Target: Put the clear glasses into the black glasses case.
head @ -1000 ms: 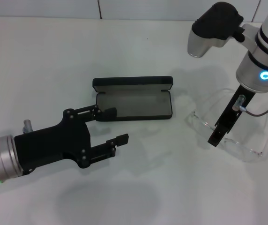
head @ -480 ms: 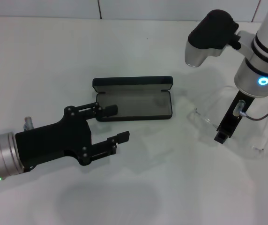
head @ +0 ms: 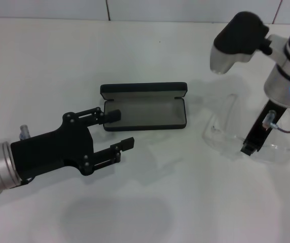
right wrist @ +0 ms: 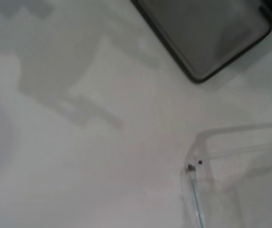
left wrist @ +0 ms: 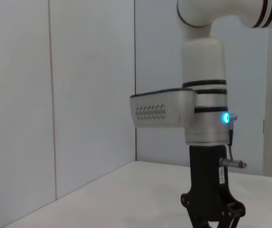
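The white table [head: 150,45] has wide bare room behind and in front of the black glasses case [head: 144,106], which lies open at mid-table, its grey lining up and its lid standing along the far edge. The left gripper [head: 119,130] hovers at the case's left end, its 2 fingers spread apart and holding nothing. The clear glasses [head: 236,136] rest on the table to the right of the case, apart from it. The right gripper [head: 248,149] reaches down onto them, partly hiding the lens; its jaws are closing and nearly shut.

Bare worktop [head: 150,202] between black glasses case [head: 144,107] and clear glasses [head: 236,139]; left claw [head: 120,130] crowds case's near left corner; case top open.
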### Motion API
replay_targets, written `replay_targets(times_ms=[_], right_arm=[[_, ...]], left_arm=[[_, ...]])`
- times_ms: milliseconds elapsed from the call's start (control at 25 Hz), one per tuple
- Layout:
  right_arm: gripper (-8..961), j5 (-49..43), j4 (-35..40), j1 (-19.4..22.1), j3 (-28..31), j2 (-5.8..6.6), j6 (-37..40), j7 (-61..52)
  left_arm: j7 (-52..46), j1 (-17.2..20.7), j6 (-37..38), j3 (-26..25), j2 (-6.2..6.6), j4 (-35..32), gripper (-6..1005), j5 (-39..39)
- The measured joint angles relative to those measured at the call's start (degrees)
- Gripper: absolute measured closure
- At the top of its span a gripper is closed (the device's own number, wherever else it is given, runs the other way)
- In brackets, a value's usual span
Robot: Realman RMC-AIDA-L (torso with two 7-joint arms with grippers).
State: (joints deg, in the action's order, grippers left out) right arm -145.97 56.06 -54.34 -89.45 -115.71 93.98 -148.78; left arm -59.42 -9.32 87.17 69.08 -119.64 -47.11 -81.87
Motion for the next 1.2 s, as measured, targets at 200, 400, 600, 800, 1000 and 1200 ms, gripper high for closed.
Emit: replay_targets(times_ms=[200, 400, 600, 800, 1000, 1200], right_arm=[[840, -0.7, 9.6, 4.6, 5.6, 0.12, 4.6, 0.0], [844, 0.0, 17.7, 9.6, 12.6, 0.20, 7.0, 2.2], [843, 8.5, 24.1, 17.1, 19.9, 0.20, 5.3, 11.5], [843, 19.8, 27.6, 25.4, 20.8, -0.39, 0.5, 27.5], [844, 37.5, 20.9, 31.3, 20.8, -0.35, -4.0, 49.5], [843, 58.0, 6.2, 34.5, 20.8, 0.02, -1.9, 77.9]], left_arm=[[-0.1, -0.1, 0.3, -1.0, 0.01, -0.1, 432, 0.4], [-1.1, -0.7, 1.1, -2.1, 0.02, -0.5, 437, 1.4], [-1.6, -1.6, 1.9, -2.3, 0.05, -0.8, 442, 5.0], [-2.0, -3.9, 3.2, -2.5, 0.16, -2.5, 515, 6.4], [-2.2, -6.0, 3.2, -1.4, -0.09, -5.5, 679, 7.4], [-2.8, -9.3, 3.2, 0.6, -0.03, -6.2, 792, 11.8]])
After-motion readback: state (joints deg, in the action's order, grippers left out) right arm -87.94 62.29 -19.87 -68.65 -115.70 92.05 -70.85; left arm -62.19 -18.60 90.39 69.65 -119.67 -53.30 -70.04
